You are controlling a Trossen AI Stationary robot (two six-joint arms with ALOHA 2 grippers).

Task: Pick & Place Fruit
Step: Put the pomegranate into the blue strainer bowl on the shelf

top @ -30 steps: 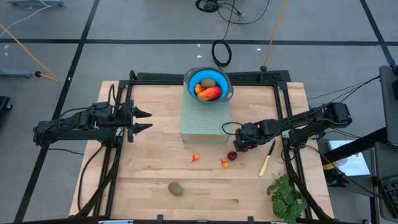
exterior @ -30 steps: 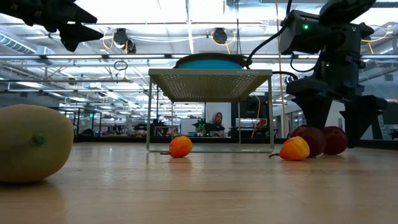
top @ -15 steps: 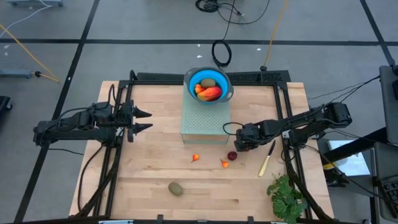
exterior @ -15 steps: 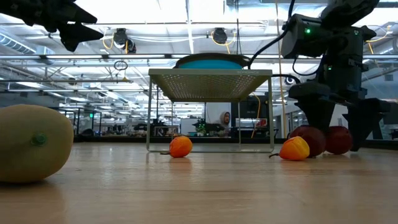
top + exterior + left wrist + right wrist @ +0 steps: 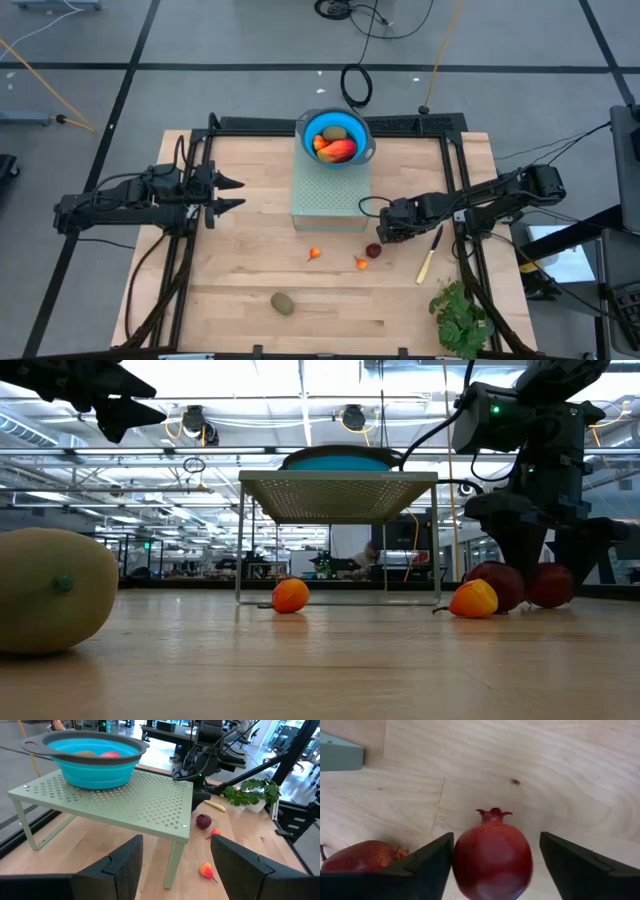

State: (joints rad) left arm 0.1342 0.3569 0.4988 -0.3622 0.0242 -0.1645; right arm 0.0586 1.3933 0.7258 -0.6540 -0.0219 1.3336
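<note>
Two fingers of right gripper (image 5: 492,870) straddling pomegranate (image 5: 492,854), open

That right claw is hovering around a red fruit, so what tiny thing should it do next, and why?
Probably close. The right tool is open, with its fingers on either side of the dark red pomegranate, which sits on the table. The pomegranate looks centred between them, so squeezing shut should grip it before lifting.
</note>
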